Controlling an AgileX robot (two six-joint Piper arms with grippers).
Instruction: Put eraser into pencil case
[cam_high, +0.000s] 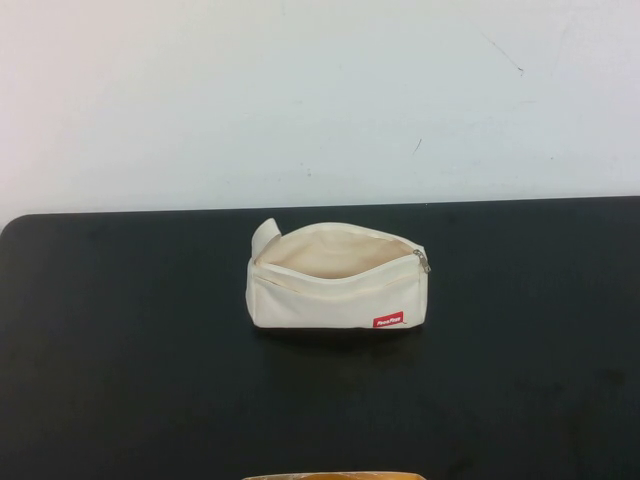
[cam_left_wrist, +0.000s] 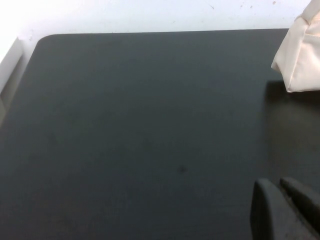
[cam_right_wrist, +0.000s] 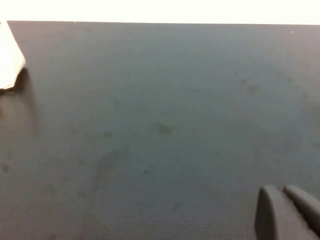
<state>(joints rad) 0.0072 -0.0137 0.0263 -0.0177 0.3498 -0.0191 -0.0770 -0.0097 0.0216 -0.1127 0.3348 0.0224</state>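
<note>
The cream-white pencil case (cam_high: 337, 277) lies in the middle of the black table, unzipped, its mouth open upward, red logo tag at its front. One end of it shows in the left wrist view (cam_left_wrist: 301, 55) and a corner in the right wrist view (cam_right_wrist: 9, 57). The eraser is not visible in any view. My left gripper (cam_left_wrist: 277, 182) hovers over bare table off the case's left end, fingers together and empty. My right gripper (cam_right_wrist: 280, 189) hovers over bare table off the case's right end, fingers together and empty. Neither gripper shows in the high view.
The black table (cam_high: 120, 350) ends at a white wall (cam_high: 300, 90) just behind the case. A tan strip (cam_high: 332, 476) shows at the near edge of the high view. The table's rounded left corner (cam_left_wrist: 42, 40) shows in the left wrist view.
</note>
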